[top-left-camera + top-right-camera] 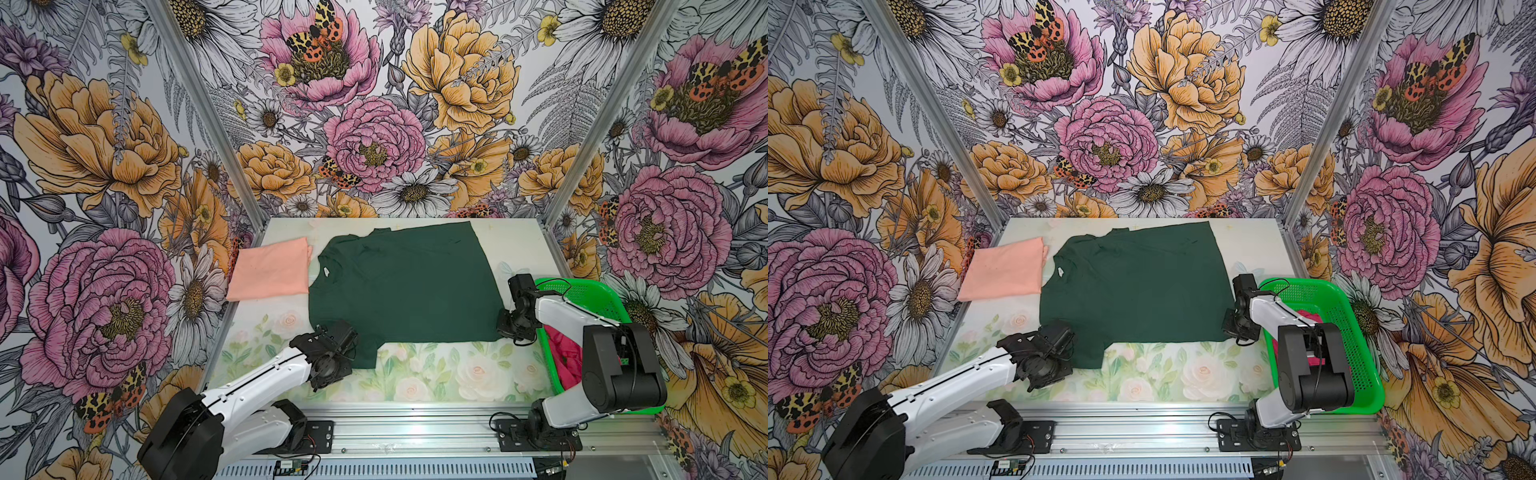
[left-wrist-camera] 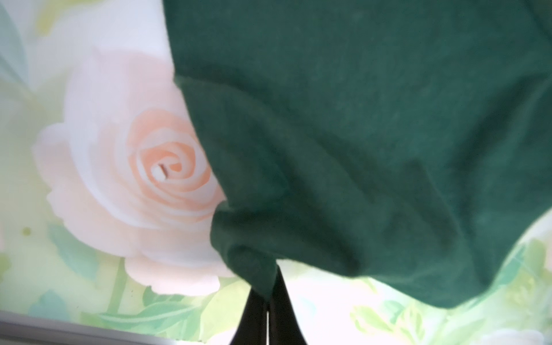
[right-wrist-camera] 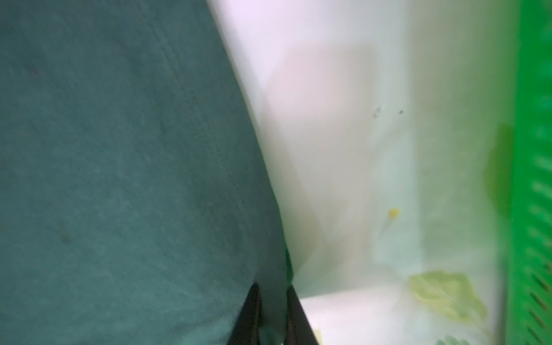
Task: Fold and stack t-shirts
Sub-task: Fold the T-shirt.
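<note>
Lab test booth: floral panels [image 1: 374, 104], aluminium rail [image 1: 415, 432].

On my right a bright green perforated basket [image 1: 604, 305] stands on the table [image 1: 436, 374], at its edge. The tabletop bears pale printed roses. Bold floral wallpaper [image 1: 374, 104] covers the three walls around me, and a silver slotted rail [image 1: 415, 432] runs along the near side.
</note>
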